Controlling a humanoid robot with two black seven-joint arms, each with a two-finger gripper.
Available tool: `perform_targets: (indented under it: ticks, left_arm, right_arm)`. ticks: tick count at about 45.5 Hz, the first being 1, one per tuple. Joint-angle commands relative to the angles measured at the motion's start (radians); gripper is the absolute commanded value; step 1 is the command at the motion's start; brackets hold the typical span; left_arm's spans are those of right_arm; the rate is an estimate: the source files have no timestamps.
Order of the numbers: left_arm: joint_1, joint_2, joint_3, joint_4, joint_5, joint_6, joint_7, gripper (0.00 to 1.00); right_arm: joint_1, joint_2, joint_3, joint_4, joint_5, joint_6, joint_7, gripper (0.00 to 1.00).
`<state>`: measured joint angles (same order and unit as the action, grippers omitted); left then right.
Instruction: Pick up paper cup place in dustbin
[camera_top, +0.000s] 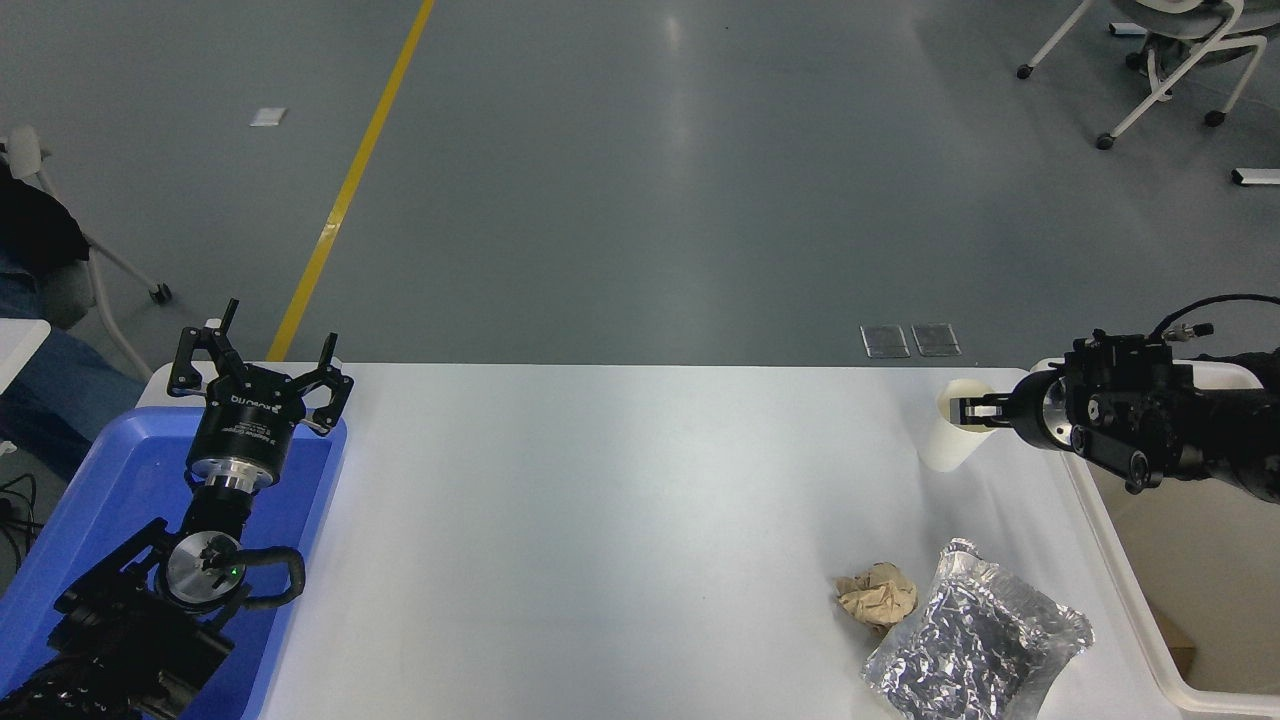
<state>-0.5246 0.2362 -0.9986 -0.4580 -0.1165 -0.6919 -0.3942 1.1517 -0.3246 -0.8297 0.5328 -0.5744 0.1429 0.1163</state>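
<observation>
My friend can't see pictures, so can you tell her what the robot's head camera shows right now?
The right gripper reaches in from the right edge to the rim of a white paper cup standing on a white table, beside the dustbin. Nearer the camera lie a brown paper ball and a silver foil bag; the left gripper sits open over a blue tray.

Bright, even overhead light glares off the white table (620, 520) and grey floor (680, 150); focus sharp.
</observation>
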Motion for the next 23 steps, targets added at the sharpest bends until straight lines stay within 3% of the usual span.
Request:
perform_targets:
  ticks: [1, 17, 23]
  left_arm:
    - [-0.001, 0.0, 0.0, 0.001, 0.0, 0.0, 0.0, 1.0]
    - [0.0, 0.0, 0.0, 0.001, 0.0, 0.0, 0.0, 1.0]
    - [-0.002, 0.0, 0.0, -0.001, 0.0, 0.0, 0.0, 1.0]
  right_arm:
    - [-0.009, -0.001, 0.012, -0.004, 0.001, 0.004, -0.006, 0.0]
    - [0.112, -0.013, -0.028, 0.079, -0.004, 0.05, 0.006, 0.0]
    - [0.313, -0.109, -0.091, 0.254, -0.005, 0.08, 0.012, 0.0]
